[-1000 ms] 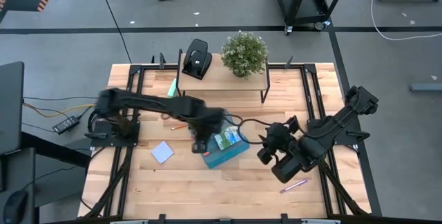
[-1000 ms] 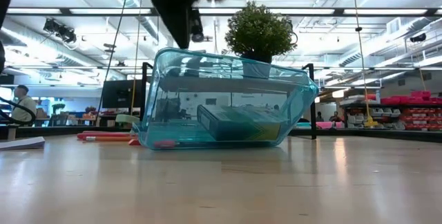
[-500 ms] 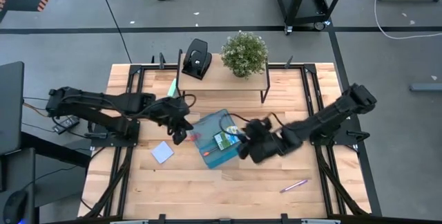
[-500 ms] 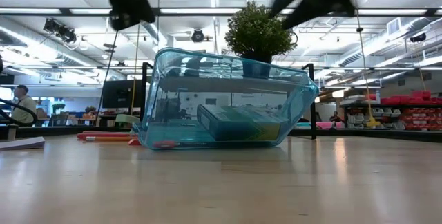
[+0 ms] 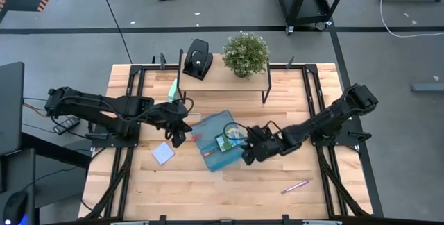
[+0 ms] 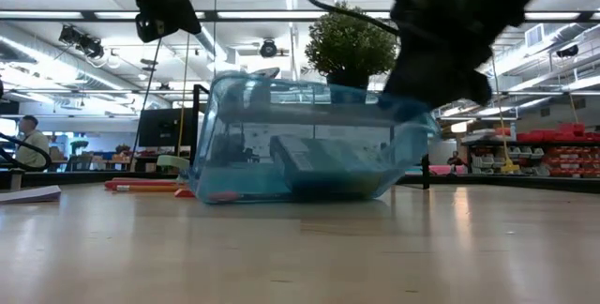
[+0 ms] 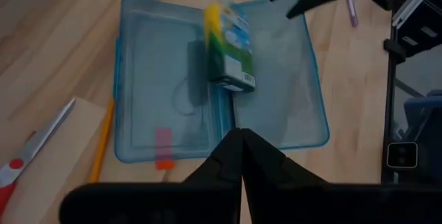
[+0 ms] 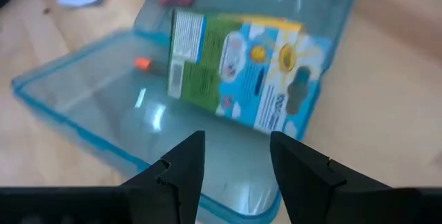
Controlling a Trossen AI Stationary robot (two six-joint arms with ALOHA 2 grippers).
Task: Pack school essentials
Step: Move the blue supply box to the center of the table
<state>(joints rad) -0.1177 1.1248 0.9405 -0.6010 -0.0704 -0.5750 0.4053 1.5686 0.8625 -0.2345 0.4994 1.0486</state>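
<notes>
Your left gripper point(image 5: 182, 129) hangs above the bench point(image 5: 208, 183) just to the left of the open blue case point(image 5: 208, 129), its fingers pressed together and holding nothing. Below it on the wood lie the things not yet packed: the pale blue note pad point(image 5: 163, 153) nearest you, the red-handled scissors point(image 7: 17, 169) and the orange pencil point(image 7: 103, 144) beside the case's left wall, seen best from the left wrist. A small orange piece point(image 8: 142, 63) sits by the case's left edge, though whether it is inside or out is hard to tell.

In the middle, the case lies opened flat with the yellow-green crayon box point(image 5: 227, 140) resting on it near the hinge line, so one item looks packed.

On the right, your right gripper point(image 5: 246, 152) is down at the case's right edge, fingers apart with nothing between them, pointing at the crayon box. From the low view it appears to be over the right end of the case. The pink-purple pen point(image 5: 295, 185) lies well apart, toward the front right of the bench.

You appear to be between picks: the crayon box is in, and most of the stationery is still out. Next, either nudge the crayon box to lie flat in one half, or lift the right gripper clear and go for the pen, while the left opens and drops onto the pencil or scissors.
</notes>
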